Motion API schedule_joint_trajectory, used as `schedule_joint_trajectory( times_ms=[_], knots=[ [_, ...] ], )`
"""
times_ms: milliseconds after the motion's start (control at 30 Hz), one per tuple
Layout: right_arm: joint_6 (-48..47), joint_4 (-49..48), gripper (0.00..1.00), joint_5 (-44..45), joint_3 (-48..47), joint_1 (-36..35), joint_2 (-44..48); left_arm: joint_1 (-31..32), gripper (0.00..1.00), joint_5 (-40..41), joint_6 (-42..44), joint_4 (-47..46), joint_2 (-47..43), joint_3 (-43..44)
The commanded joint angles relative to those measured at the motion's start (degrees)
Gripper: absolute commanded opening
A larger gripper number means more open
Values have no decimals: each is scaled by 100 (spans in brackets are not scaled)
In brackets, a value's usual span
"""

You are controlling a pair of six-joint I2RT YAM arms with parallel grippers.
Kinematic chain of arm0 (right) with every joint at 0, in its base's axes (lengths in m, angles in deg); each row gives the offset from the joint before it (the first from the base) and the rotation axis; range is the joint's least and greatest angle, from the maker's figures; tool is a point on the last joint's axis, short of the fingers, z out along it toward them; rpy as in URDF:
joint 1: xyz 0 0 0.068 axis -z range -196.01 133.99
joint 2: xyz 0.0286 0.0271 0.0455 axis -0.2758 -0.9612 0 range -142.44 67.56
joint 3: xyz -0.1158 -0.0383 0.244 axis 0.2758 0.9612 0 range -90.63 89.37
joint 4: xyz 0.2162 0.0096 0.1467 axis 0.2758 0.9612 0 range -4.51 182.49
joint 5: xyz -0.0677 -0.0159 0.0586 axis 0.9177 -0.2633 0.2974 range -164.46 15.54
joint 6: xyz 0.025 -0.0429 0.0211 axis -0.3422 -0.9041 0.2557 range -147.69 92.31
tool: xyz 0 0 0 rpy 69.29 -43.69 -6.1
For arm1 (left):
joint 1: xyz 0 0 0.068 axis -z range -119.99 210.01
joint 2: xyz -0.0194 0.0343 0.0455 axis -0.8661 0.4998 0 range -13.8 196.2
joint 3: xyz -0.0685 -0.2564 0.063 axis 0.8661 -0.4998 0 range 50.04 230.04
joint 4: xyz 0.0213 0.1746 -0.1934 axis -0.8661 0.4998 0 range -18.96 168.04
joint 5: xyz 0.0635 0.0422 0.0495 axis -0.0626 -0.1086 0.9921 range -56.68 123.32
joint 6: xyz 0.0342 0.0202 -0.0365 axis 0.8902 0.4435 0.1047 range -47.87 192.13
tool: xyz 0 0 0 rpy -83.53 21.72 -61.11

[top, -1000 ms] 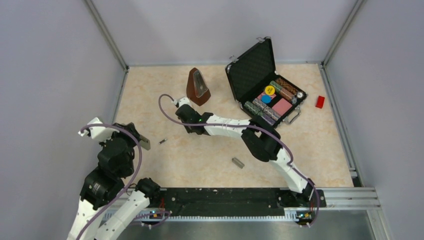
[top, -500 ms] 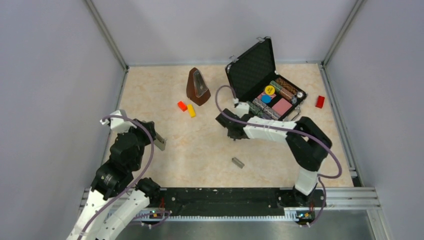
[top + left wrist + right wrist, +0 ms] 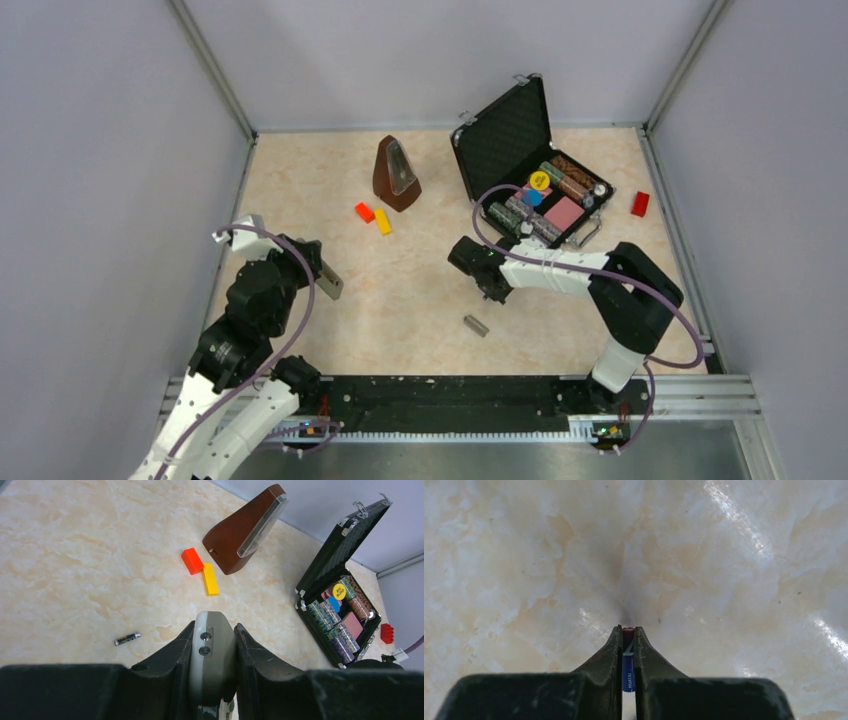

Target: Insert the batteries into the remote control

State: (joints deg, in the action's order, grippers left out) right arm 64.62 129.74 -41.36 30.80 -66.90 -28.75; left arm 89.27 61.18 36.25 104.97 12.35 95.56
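Note:
My left gripper (image 3: 215,626) is shut on the remote control (image 3: 214,652), a slim white and grey handset held edge-on, its tip sticking out past the fingers. From above, the left gripper (image 3: 316,268) and the remote control (image 3: 330,284) hang over the table's left side. A dark grey battery (image 3: 127,639) lies flat on the table, left of the remote. My right gripper (image 3: 627,630) is shut on a bluish-purple battery (image 3: 628,667), which stands lengthwise between the jaws just above the marbled table. Seen from the top camera, the right gripper (image 3: 489,287) is at mid-table.
A small flat grey cover piece (image 3: 476,325) lies near the right gripper. A red block (image 3: 365,212), a yellow block (image 3: 383,222) and a brown metronome (image 3: 395,172) stand further back. An open black case (image 3: 505,140) of chips sits at the back right, beside another red block (image 3: 640,204).
The right arm swung from the table's left-centre to the right and nearer, uncovering the red and yellow blocks. The left arm carried the remote rightwards, over where the grey battery showed.

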Motion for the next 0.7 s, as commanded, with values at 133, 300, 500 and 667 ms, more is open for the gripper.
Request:
schedule_joint_trajectory(
  times_ms=[133,300,500,667],
  knots=[
    [861,529,17,-57,-335,-4,-278,-25,0,-50,-47,-261,-3,-16],
    [129,589,47,125,-521,-7,0,-17,0,-122,-51,-310,14,-49],
    [-2846,-388,63,109,-284,155,864,-17,0,-183,26,-417,103,-32],
    [-6885,-1952,62,-1493,158,708,1489,-18,0,-221,2,-662,203,-58]
  ],
)
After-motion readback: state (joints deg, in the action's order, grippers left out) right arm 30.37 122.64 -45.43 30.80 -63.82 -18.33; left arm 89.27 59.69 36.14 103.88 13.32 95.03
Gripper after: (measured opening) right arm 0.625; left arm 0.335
